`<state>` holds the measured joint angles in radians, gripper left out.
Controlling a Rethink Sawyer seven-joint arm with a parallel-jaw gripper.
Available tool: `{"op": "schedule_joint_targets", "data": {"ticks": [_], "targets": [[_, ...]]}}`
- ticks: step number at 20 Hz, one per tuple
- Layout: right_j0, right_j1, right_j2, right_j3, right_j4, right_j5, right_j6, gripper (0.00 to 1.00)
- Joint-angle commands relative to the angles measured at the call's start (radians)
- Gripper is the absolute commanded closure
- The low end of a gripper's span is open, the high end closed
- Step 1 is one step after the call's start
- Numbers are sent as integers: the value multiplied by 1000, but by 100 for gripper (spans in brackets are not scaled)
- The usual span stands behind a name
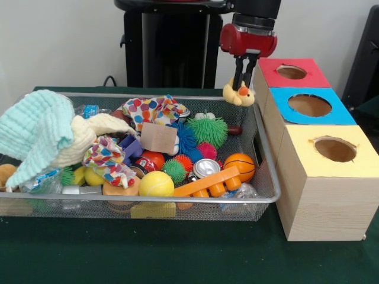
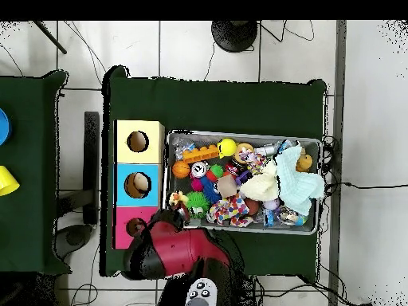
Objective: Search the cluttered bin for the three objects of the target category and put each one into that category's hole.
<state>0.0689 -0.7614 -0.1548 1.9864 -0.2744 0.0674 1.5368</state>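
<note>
The wire mesh bin (image 1: 148,200) is full of toys and cloths; it also shows in the overhead view (image 2: 319,191). My gripper (image 1: 241,84) is shut on the yellow duck (image 1: 239,94) and holds it above the bin's far right corner, right beside the red-topped box (image 1: 314,77). Its round hole (image 1: 291,72) is just to the right of the duck. In the overhead view my arm (image 2: 171,247) covers part of the red-topped box (image 2: 123,231). A tan furry thing (image 1: 6,173) lies at the bin's left end. The tiger-striped plush is hidden.
A blue-topped box (image 1: 283,112) and a yellow-topped box (image 1: 305,160) stand in a row with the red one, right of the bin. The bin holds a mint cloth (image 1: 35,133), spiky balls (image 1: 208,131), a small basketball (image 1: 239,165), a yellow ball (image 1: 156,184) and a can (image 1: 206,168).
</note>
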Motion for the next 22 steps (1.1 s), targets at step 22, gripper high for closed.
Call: {"op": "schedule_joint_targets", "data": {"ticks": [22], "targets": [[13,-311,42,154,11,289,145,100]]}}
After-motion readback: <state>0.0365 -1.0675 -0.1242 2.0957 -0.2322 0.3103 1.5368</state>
